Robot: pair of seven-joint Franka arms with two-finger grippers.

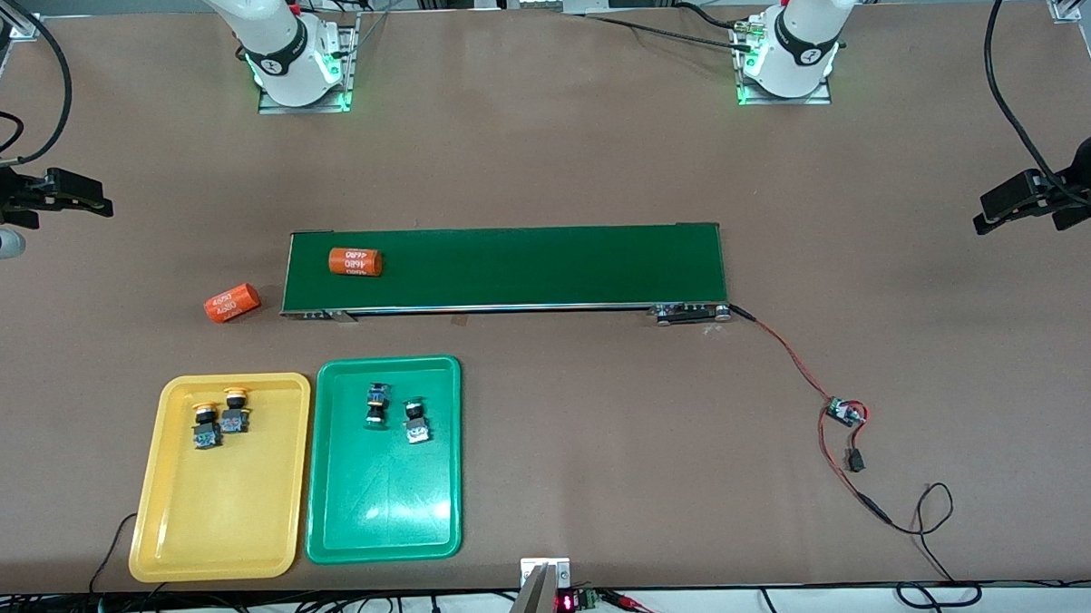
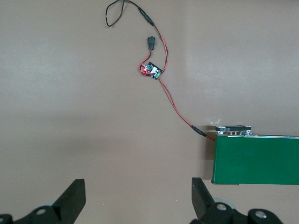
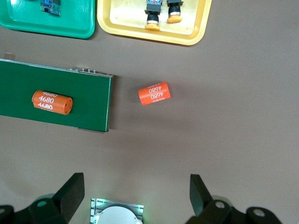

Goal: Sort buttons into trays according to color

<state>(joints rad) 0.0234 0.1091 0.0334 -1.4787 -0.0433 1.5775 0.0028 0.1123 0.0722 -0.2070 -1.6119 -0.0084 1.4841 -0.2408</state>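
Already 2 yellow-capped buttons point(image 1: 220, 418) lie in the yellow tray point(image 1: 217, 527) and 2 green-capped buttons point(image 1: 395, 412) in the green tray point(image 1: 385, 521), well apart from both sets of jaws. Right gripper point(image 1: 97, 200) waits over bare table at its own end, jaws wide and empty. Left gripper point(image 1: 991, 214) waits likewise at its end, wide, empty, the conveyor belt point(image 2: 257, 161) just beside its jaws in its wrist view.

Both arms wait, drawn out to the table's ends. The left gripper point(image 2: 135, 200) hangs with fingers spread wide — the right gripper point(image 3: 135, 198) likewise, holding nothing.
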